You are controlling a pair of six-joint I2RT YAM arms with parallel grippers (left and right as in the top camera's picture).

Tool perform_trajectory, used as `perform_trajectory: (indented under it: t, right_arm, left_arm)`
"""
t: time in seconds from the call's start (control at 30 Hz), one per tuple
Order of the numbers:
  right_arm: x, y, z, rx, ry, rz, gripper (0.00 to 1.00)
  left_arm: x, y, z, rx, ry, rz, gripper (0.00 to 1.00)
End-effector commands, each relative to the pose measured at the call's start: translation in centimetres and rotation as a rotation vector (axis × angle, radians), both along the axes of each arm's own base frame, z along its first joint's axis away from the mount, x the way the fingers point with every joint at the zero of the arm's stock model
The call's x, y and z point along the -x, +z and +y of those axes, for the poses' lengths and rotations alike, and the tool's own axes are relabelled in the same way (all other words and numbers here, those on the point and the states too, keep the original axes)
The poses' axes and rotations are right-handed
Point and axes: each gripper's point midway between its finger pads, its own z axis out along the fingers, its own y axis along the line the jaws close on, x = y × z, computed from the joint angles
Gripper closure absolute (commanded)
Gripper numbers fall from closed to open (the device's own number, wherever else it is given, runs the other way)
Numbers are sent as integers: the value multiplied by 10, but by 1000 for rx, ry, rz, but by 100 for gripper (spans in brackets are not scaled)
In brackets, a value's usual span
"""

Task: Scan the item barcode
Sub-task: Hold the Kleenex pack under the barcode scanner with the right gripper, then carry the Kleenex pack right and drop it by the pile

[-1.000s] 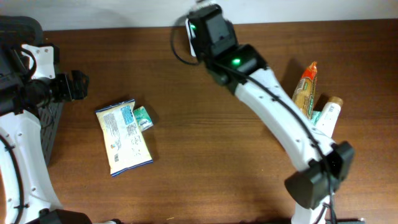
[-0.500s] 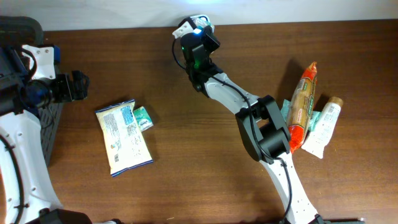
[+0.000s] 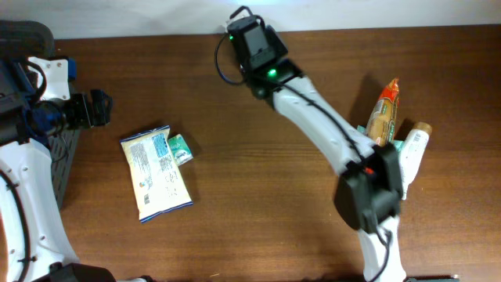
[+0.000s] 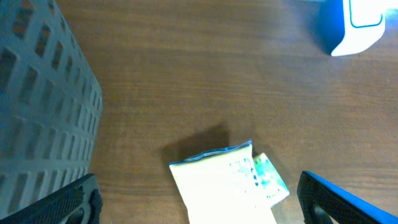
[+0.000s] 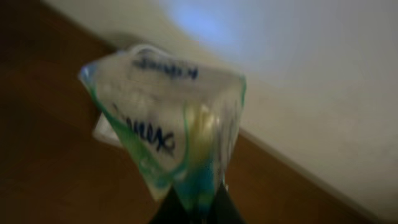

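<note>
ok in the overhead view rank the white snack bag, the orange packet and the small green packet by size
1. white snack bag
2. orange packet, lower end hidden behind the right arm
3. small green packet

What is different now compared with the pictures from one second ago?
The right arm's elbow swung toward the table's middle, then partly back; the right pincer stayed by the far edge, shut on the clear packet. The left arm, white bag and tube did not move.

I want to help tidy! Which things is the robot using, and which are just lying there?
Using: right gripper, clear packet it holds.
Lying about: white snack bag, small green packet, orange pouch, white tube, dark basket.
</note>
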Motion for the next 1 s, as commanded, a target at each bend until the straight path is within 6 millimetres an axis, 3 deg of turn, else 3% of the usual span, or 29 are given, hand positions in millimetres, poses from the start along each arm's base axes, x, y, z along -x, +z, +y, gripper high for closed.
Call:
perform_trajectory:
  t: [0.0,0.03,0.1,0.13,0.17,0.23,0.3,0.4,0.43,0.47,0.53,0.6,0.63,0.67,0.73,0.8,0.83,0.87,0.9,0.93,0.97]
  right_arm:
    - [62,23,12,-420,31,264,96]
    - [93,18,-13,-479,-44,418,96]
    - [116,0,-56,-473,-192,560,96]
    - [129,-20,-92,-449,-310,658,96]
    - [137,-40,-118,-431,-396,733,96]
    - [144,-69,-144,-412,-480,812,96]
    - [159,-113,-179,-380,-592,897,96]
    - [158,-160,-207,-416,-654,878,96]
    - [162,-170,-211,-417,-664,885,87]
    - [167,-176,-212,-413,-670,898,72]
    - [171,-176,-212,-407,-675,914,49]
    - [175,-171,-212,-399,-677,932,41]
    - [173,-157,-212,-397,-678,939,39]
    - [170,-141,-207,-419,-666,944,39]
    - [156,-101,-169,-550,-552,948,39]
    - [144,-77,-106,-678,-359,947,39]
    - [140,-69,-63,-753,-223,945,32]
    - [134,-63,-14,-824,-104,911,14]
    - [131,-62,20,-854,-62,881,1]
    - [132,-64,62,-858,24,851,1]
    - [139,-71,91,-836,71,843,1]
  left_arm:
    - [0,4,-1,-2,-11,-12,1]
    - [0,4,-1,-2,-11,-12,1]
    - [0,4,-1,-2,-11,-12,1]
    - [0,4,-1,-2,-11,-12,1]
    - [0,4,-1,-2,-11,-12,1]
    - [0,4,-1,-2,-11,-12,1]
    - [0,4,-1,-2,-11,-12,1]
    - [0,4,-1,-2,-11,-12,1]
    - [0,4,-1,-2,-11,-12,1]
    - [0,4,-1,-2,-11,-12,1]
    - [0,4,-1,-2,-11,-12,1]
    - [0,4,-1,-2,-11,-12,1]
    - [0,4,-1,-2,-10,-12,1]
    - [0,4,-1,-2,-11,-12,1]
    - [0,4,-1,-2,-11,-12,1]
    - [0,4,-1,-2,-11,-12,1]
    - [0,4,-1,-2,-11,-12,1]
    - [0,4,-1,-2,-11,-12,1]
    - [0,4,-1,-2,-11,-12,1]
    - [0,4,-1,-2,-11,-12,1]
    - [0,4,-1,-2,-11,-12,1]
